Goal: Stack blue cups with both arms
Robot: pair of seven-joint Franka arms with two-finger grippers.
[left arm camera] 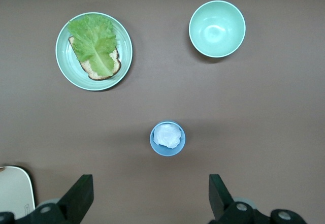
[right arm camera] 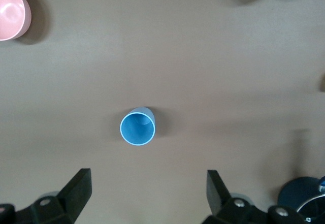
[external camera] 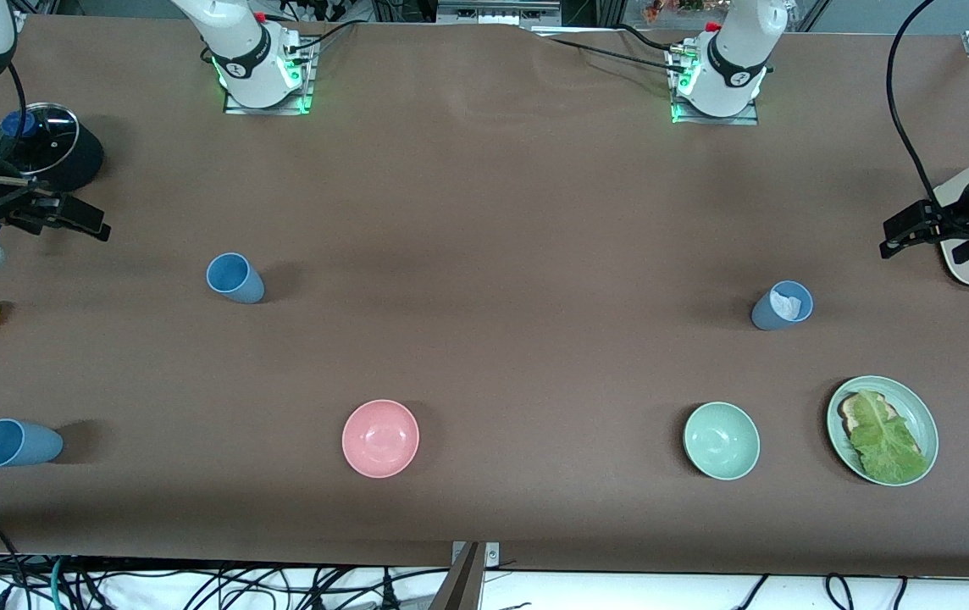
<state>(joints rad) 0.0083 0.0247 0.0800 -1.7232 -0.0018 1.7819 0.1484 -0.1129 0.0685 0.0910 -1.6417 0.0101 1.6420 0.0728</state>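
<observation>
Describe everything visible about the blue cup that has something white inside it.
The slate-blue cup is a small, plain, handleless tumbler that looks like plastic, standing upright on the brown table toward the left arm's end. A crumpled white wad, perhaps tissue, fills its mouth. Nothing else touches it; it stands farther from the front camera than the green bowl.
</observation>
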